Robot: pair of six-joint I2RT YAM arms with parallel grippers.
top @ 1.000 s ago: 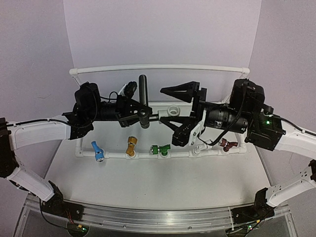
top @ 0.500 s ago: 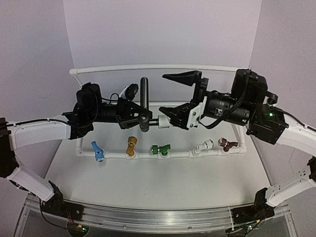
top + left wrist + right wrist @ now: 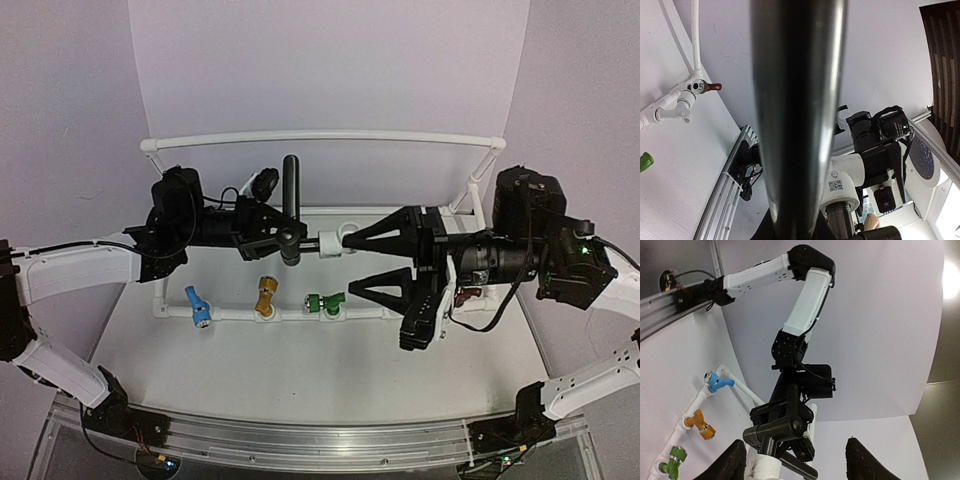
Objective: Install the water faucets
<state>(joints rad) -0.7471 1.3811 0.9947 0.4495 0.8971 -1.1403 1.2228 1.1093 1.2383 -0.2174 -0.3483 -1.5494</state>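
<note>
My left gripper [image 3: 272, 232] is shut on the dark faucet [image 3: 291, 236] and holds it in mid-air above the pipe rack, with its long lever [image 3: 291, 188] pointing up. The small white pipe fitting [image 3: 330, 243] sits on the faucet's right end. My right gripper [image 3: 350, 265] is open, and its upper finger [image 3: 380, 232] is against the fitting. In the left wrist view the lever [image 3: 796, 100] fills the middle, with the fitting [image 3: 847, 177] behind it. In the right wrist view the faucet [image 3: 782, 429] and fitting [image 3: 762, 467] sit beside the left finger [image 3: 730, 462] of the open gripper [image 3: 797, 465].
A white pipe rack [image 3: 320, 137] stands on the table. Its front rail carries a blue faucet [image 3: 197, 306], an orange faucet [image 3: 265, 297], a green faucet [image 3: 325, 302] and a dark red faucet [image 3: 466, 294] partly behind my right arm. The purple walls stand close on both sides.
My right gripper has moved toward the front and a little to the right, so its upper finger, not its lower one, is now at the white fitting. My left gripper and the faucet have not moved.
</note>
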